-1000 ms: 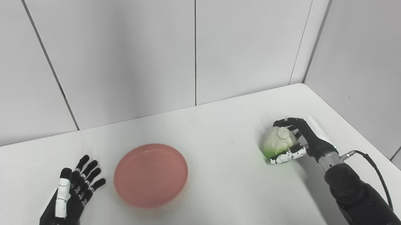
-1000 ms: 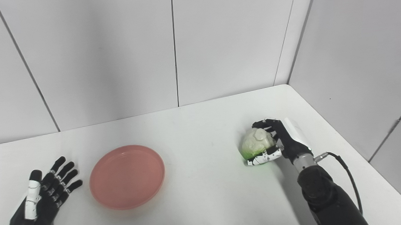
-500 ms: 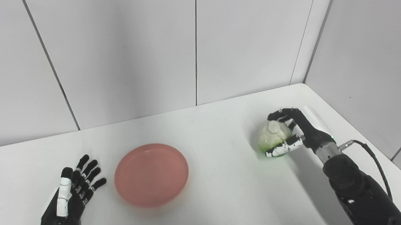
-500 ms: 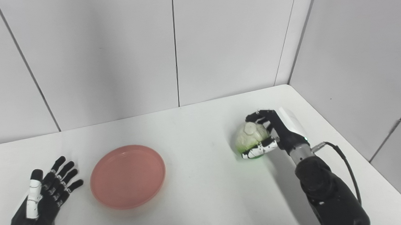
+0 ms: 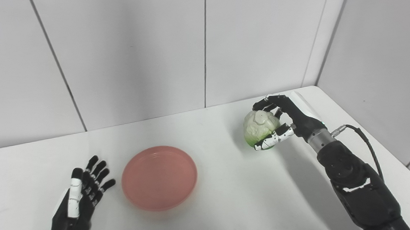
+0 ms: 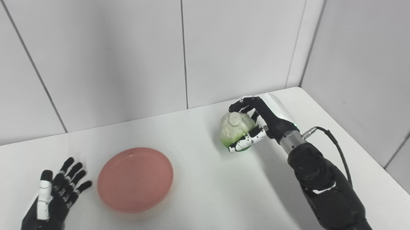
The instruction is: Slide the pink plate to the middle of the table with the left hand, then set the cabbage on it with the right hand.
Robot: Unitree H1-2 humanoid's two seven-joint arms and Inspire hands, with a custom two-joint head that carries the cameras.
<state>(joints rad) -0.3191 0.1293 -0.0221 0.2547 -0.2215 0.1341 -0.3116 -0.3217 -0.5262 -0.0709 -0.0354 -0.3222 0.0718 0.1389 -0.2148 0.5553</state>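
The pink plate [image 5: 159, 177] lies flat on the white table [image 5: 232, 205], left of the middle. My left hand [image 5: 80, 201] rests open on the table just left of the plate, apart from it. My right hand [image 5: 286, 122] is shut on the cabbage [image 5: 259, 127], a pale head with a green base, and holds it in the air above the table's right part, well to the right of the plate. In the right eye view the cabbage [image 6: 235, 130] and plate [image 6: 135, 179] show the same.
White wall panels [image 5: 133, 51] close the table at the back and on the right. The table's right edge [image 5: 380, 136] runs close beside my right arm. A black cable [image 5: 363, 137] loops from the right wrist.
My right hand has lifted the cabbage off the table and carried it up and to the left, toward the plate. The left hand and plate stay put; the camera shifted slightly.
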